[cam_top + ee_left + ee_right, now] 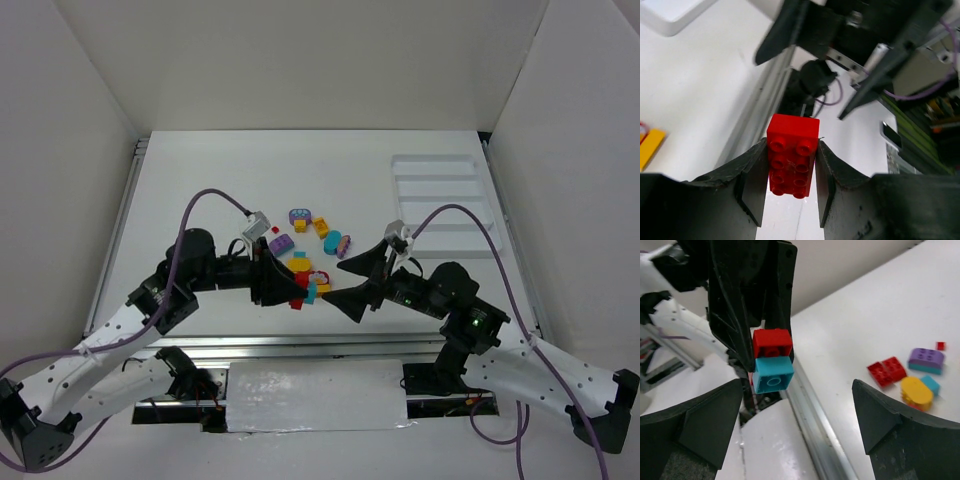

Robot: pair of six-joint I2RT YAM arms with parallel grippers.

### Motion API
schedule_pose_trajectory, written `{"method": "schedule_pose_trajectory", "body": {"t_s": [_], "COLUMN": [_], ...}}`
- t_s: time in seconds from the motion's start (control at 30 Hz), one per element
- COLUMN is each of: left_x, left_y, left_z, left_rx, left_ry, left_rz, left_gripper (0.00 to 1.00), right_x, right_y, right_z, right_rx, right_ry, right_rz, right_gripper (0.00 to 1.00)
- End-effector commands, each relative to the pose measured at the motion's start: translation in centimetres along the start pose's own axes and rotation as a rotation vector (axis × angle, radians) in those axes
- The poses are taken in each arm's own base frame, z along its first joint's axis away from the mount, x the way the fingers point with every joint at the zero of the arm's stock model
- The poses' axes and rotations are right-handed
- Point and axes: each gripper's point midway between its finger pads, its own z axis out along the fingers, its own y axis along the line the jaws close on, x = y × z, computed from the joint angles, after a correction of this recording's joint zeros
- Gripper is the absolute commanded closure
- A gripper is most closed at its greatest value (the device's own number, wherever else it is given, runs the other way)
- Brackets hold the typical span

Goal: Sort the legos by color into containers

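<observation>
Left gripper point(791, 150): clamped on a red 2x4 brick point(792, 160), with 1 teal brick point(772, 379) stuck to it, near the table's front edge | Right gripper point(797, 390): spread wide, nothing held | Remaining legos point(305, 245): clustered mid-table | White tray point(440, 185): far right

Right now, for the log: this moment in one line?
left gripper: shut on red brick, teal brick attached | right gripper: open

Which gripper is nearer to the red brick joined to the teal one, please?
Left. The left gripper is shut on the red brick; the open right gripper faces it without touching.
</observation>
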Motion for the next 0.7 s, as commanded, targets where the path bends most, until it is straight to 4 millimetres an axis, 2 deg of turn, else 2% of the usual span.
{"method": "schedule_pose_trajectory", "body": {"t_s": [0.0, 0.17, 0.3, 0.33, 0.43, 0.5, 0.53, 0.57, 0.6, 0.67], "left_x": [-0.5, -0.7, -0.7, -0.7, -0.7, -0.7, -0.8, -0.8, -0.9, -1.0], "left_y": [-4.5, -4.6, -4.3, -4.2, -3.7, -3.5, -3.6, -3.7, -3.8, -3.8], "left_z": [-1.2, -1.4, -1.2, -1.2, -1.1, -1.1, -1.1, -1.1, -1.1, -1.0], "left_rx": [0.237, 0.230, 0.213, 0.208, 0.180, 0.171, 0.176, 0.182, 0.186, 0.189], "left_ry": [-0.030, -0.040, -0.033, -0.033, -0.040, -0.040, -0.043, -0.040, -0.044, -0.047], "left_rz": [0.159, 0.177, 0.162, 0.161, 0.158, 0.157, 0.159, 0.153, 0.155, 0.156], "left_gripper": [1.00, 1.00, 1.00, 1.00, 1.00, 1.00, 1.00, 1.00, 1.00, 1.00], "right_x": [-1.6, -1.7, -1.5, -1.7, -1.6, -1.8, -1.8, -1.7, -1.6, -1.3], "right_y": [3.3, 5.4, 6.0, 6.2, 6.6, 6.7, 6.7, 6.5, 6.4, 6.4], "right_z": [0.5, 1.7, 2.3, 2.3, 1.9, 1.7, 1.6, 1.6, 1.7, 1.7], "right_rx": [-0.172, -0.299, -0.346, -0.355, -0.382, -0.383, -0.382, -0.375, -0.368, -0.372], "right_ry": [-0.032, -0.009, 0.001, -0.005, -0.011, -0.017, -0.019, -0.018, -0.015, -0.008], "right_rz": [0.045, 0.093, 0.105, 0.101, 0.104, 0.102, 0.099, 0.098, 0.102, 0.098], "right_gripper": [0.04, 0.15, 0.25, 0.29, 0.29, 0.36, 0.54, 0.79, 0.95, 0.96]}}
